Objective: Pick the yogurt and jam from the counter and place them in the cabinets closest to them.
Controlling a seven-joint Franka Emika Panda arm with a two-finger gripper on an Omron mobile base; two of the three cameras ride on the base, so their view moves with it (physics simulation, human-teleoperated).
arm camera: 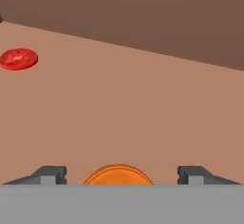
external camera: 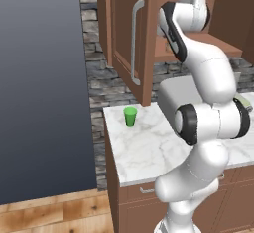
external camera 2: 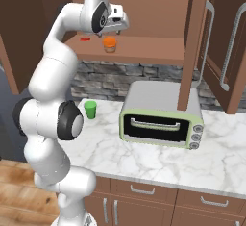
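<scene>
The jam (external camera 2: 110, 44), a small jar with an orange lid, stands upright on the open cabinet's wooden shelf (external camera 2: 149, 48). My gripper (external camera 2: 112, 32) hangs just above it, open. In the hand view its fingertips (arm camera: 51, 173) stand wide on either side of the jam's lid (arm camera: 118, 174) without touching it. The yogurt (external camera: 130, 116), a small green cup, stands on the white marble counter (external camera: 144, 152) below the cabinet; from the right base it shows as the yogurt (external camera 2: 90, 109) just left of the oven.
A flat red disc (arm camera: 19, 59) lies on the shelf left of the jam. A pale green toaster oven (external camera 2: 161, 117) sits on the counter. The open cabinet door (external camera: 126, 38) juts forward. A dark wall (external camera: 39, 88) stands beyond the counter's left end.
</scene>
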